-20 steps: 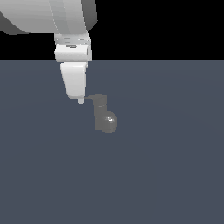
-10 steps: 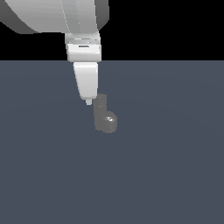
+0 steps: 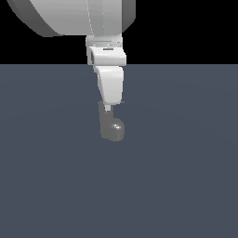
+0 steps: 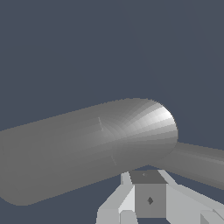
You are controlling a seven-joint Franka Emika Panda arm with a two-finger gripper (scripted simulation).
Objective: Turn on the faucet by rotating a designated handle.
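Hanging down from the upper middle of the exterior view, a large white robot arm [image 3: 79, 16] narrows into a white gripper [image 3: 108, 108] whose tip sits right over the top of a small dull-grey faucet [image 3: 110, 128]. That faucet stands just above and slightly to the exterior view's left of the frame's centre, on a flat slate-blue floor [image 3: 176, 176] that fills the lower 3 quarters of the picture beneath a black background. It is a stubby upright cylinder with a rounded bulge low on the side toward the exterior view's right. From this angle the gripper covers the faucet's top, so the handle cannot be made out there, and only 1 narrow white finger [image 3: 108, 107] is visible, appearing to touch or nearly touch the fixture; whether the fingers are spread, pinched together or gripping anything cannot be told. Seen from the wrist camera, the faucet [image 4: 87, 148] fills the frame as a thick grey cylinder running from the left edge to a bright rounded end near the centre, with the thinner grey handle [image 4: 197, 164] continuing to the right edge. Pale grey parts of the gripper [image 4: 148, 199] sit at the lower middle, close against the cylinder, and the fingertips are visible there.
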